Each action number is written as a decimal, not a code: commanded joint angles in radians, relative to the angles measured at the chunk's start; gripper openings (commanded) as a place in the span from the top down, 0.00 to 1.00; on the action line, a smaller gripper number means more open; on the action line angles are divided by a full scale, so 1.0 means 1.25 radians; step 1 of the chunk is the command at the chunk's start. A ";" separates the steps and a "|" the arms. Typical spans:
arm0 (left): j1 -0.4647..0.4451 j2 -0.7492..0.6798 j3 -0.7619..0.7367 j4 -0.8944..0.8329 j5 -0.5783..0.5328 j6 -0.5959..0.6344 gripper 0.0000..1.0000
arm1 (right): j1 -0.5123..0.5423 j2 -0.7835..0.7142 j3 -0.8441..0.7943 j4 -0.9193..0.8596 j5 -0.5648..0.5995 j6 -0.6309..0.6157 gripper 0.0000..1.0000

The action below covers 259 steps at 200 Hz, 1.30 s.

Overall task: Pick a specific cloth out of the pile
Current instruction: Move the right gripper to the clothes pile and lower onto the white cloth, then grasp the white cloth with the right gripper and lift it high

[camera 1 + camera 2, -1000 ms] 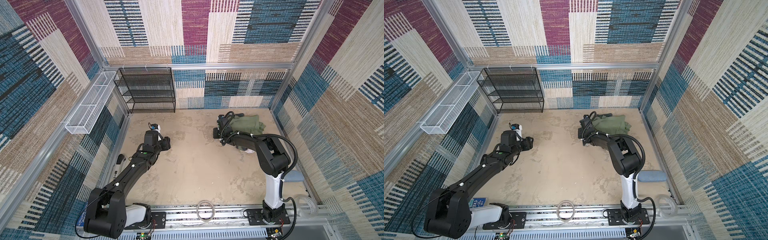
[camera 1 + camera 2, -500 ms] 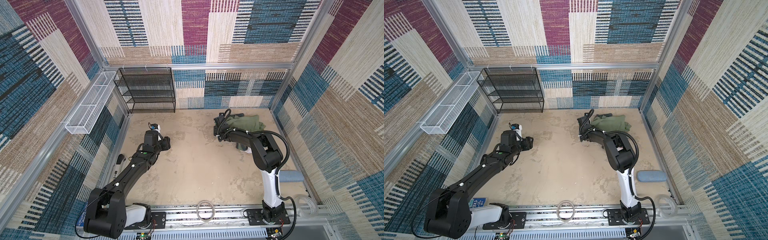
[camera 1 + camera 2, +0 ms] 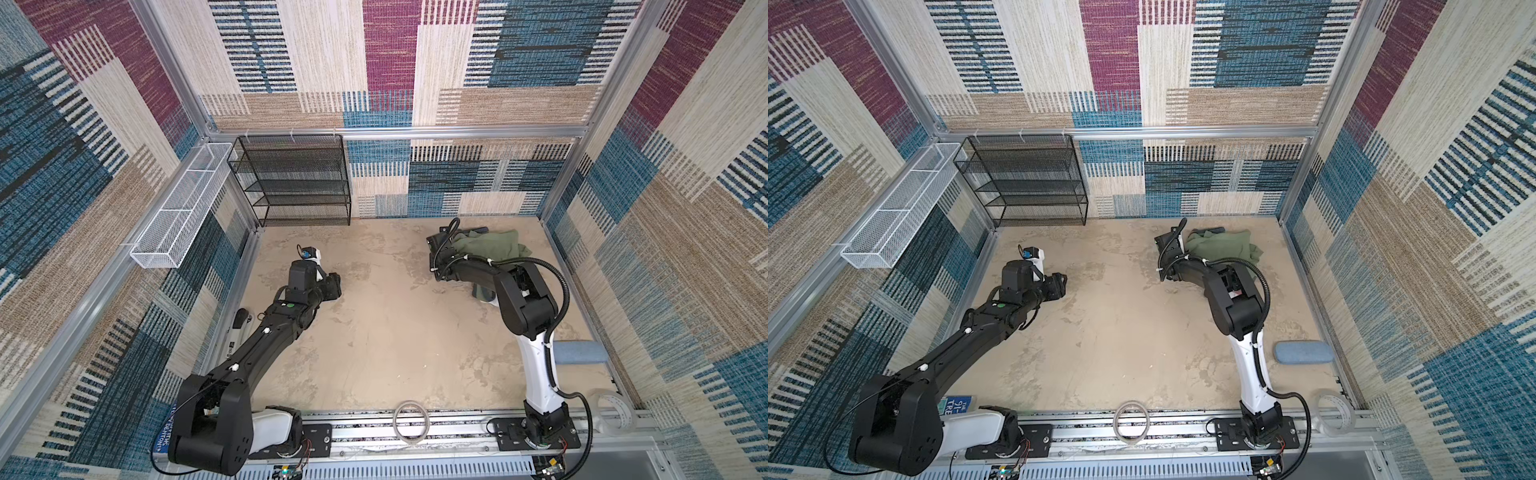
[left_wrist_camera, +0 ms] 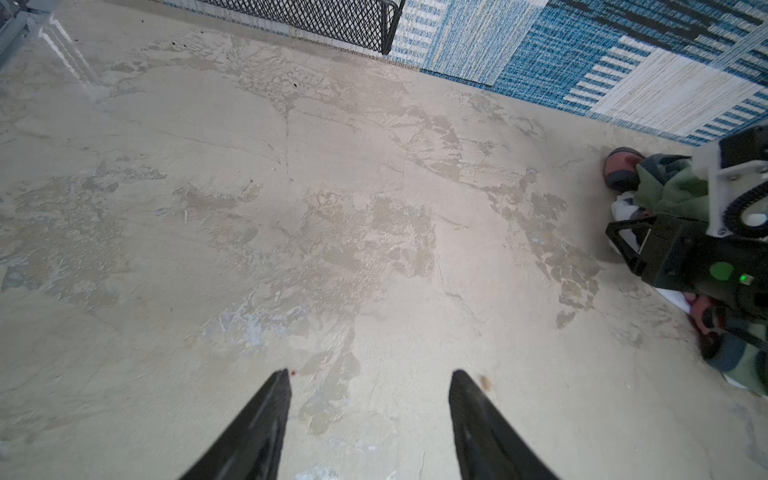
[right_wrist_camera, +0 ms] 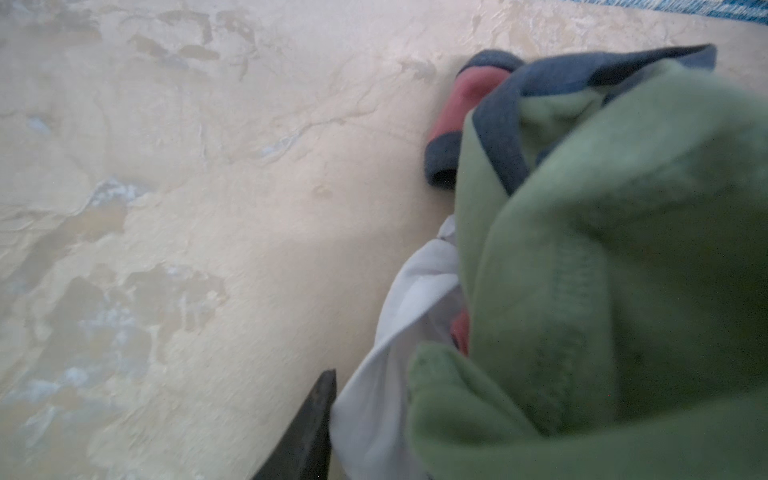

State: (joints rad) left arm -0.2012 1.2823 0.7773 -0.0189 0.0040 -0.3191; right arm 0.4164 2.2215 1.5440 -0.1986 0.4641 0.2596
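Observation:
The pile [image 3: 490, 247] [image 3: 1223, 247] lies at the back right of the floor, with an olive-green garment [image 5: 623, 249] on top. A red-pink piece [image 5: 469, 95] and a dark blue edge [image 5: 498, 124] poke out. The white cloth [image 5: 415, 299] [image 4: 623, 208] shows from under the green at the pile's left edge. My right gripper [image 5: 370, 382] [image 3: 446, 249] is at that edge, part open and closing beside the white cloth. One finger [image 5: 316, 415] shows; green fabric covers the other. My left gripper [image 4: 370, 374] [image 3: 334, 286] hangs open over bare floor, far left of the pile.
A black mesh shelf [image 3: 299, 183] stands against the back wall. A white wire basket [image 3: 183, 208] hangs on the left wall. A blue-grey pad [image 3: 1304, 353] lies by the right wall. A tape roll [image 3: 615, 411] and a thin ring [image 3: 411, 422] sit on the front rail.
My right wrist has shifted a little toward the back wall along the pile's left edge, and its elbow has swung. The left arm has not moved.

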 commanded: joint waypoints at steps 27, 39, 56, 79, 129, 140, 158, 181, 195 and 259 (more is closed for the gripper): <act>0.000 -0.008 -0.001 -0.005 -0.004 -0.020 0.36 | -0.001 0.000 0.001 0.021 0.023 -0.001 1.00; 0.000 -0.009 0.002 -0.008 -0.004 -0.022 0.36 | -0.001 -0.016 -0.015 0.033 0.018 0.008 1.00; 0.000 -0.013 0.003 -0.013 -0.003 -0.024 0.36 | -0.002 -0.053 -0.050 0.066 0.002 0.017 1.00; 0.000 -0.015 -0.002 -0.008 -0.004 -0.029 0.36 | -0.003 -0.099 -0.085 0.088 -0.012 0.018 1.00; 0.000 -0.020 0.001 -0.010 0.005 -0.044 0.37 | -0.024 -0.215 -0.154 0.127 -0.056 0.032 1.00; 0.000 -0.020 0.006 -0.013 0.010 -0.045 0.37 | -0.036 -0.243 -0.169 0.135 -0.082 0.042 1.00; 0.000 -0.022 0.008 -0.014 0.016 -0.051 0.37 | -0.064 -0.294 -0.203 0.158 -0.145 0.059 1.00; -0.001 -0.021 0.009 -0.012 0.021 -0.058 0.37 | -0.091 -0.345 -0.225 0.174 -0.196 0.061 1.00; -0.001 -0.022 0.012 -0.012 0.027 -0.060 0.37 | -0.099 -0.367 -0.221 0.167 -0.213 0.055 1.00; -0.002 -0.033 0.013 -0.012 0.029 -0.071 0.38 | -0.121 -0.462 -0.203 0.151 -0.253 0.032 1.00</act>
State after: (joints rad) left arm -0.2031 1.2526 0.7876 -0.0269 0.0322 -0.3912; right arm 0.2726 1.6867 1.2762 -0.0471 0.1879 0.3119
